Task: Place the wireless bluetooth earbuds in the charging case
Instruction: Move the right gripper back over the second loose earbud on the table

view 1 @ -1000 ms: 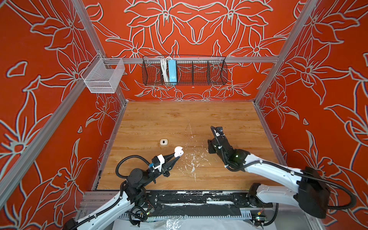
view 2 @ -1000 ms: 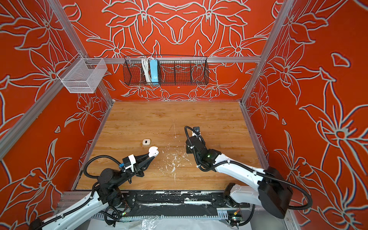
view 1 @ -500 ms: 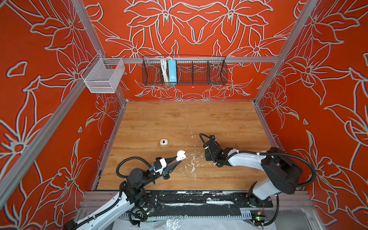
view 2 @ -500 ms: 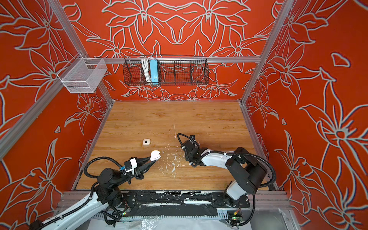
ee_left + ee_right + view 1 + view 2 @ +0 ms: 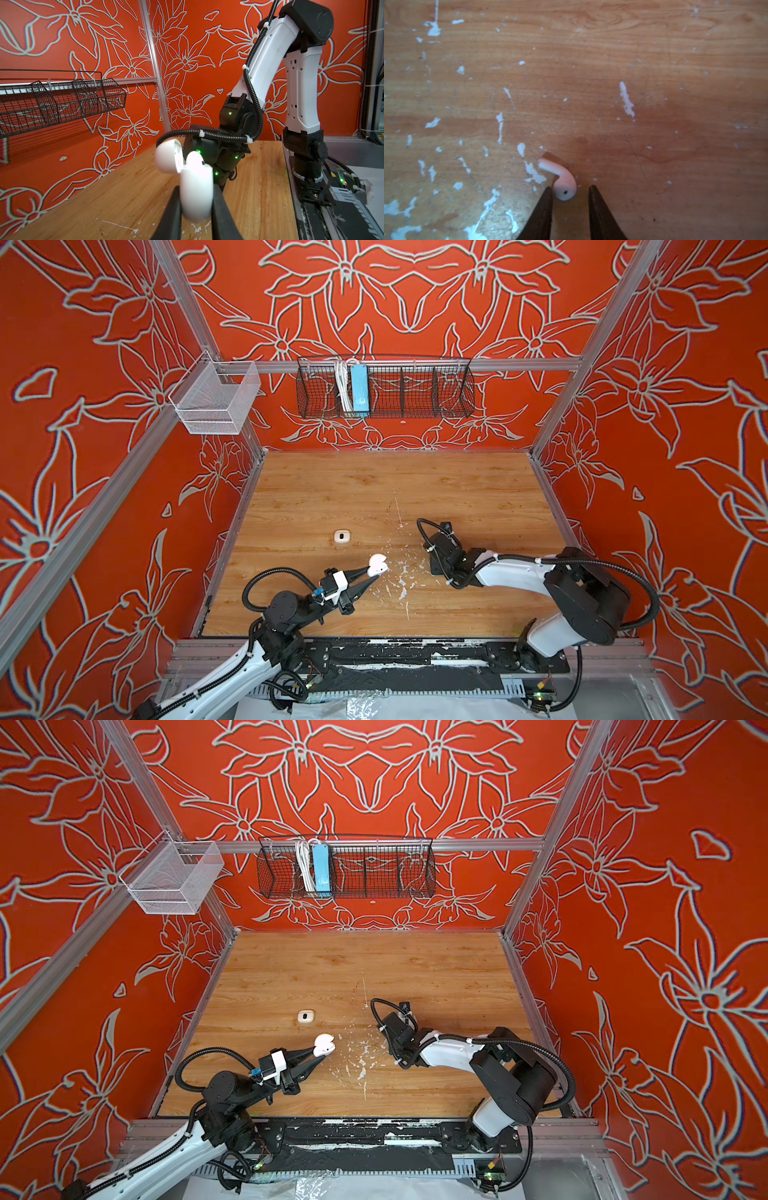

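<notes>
The charging case (image 5: 196,193) was smooth, glossy white plastic. The table (image 5: 374,489) beneath it looked like satin wood-grain board, roughened just right of the case by white paint flecks (image 5: 402,593) (chipped, chalky-looking). There the earbud (image 5: 562,182) gleamed white between the right gripper (image 5: 570,186)'s matt black tips. Far behind the case hung a thin black metal wire basket (image 5: 386,389).
</notes>
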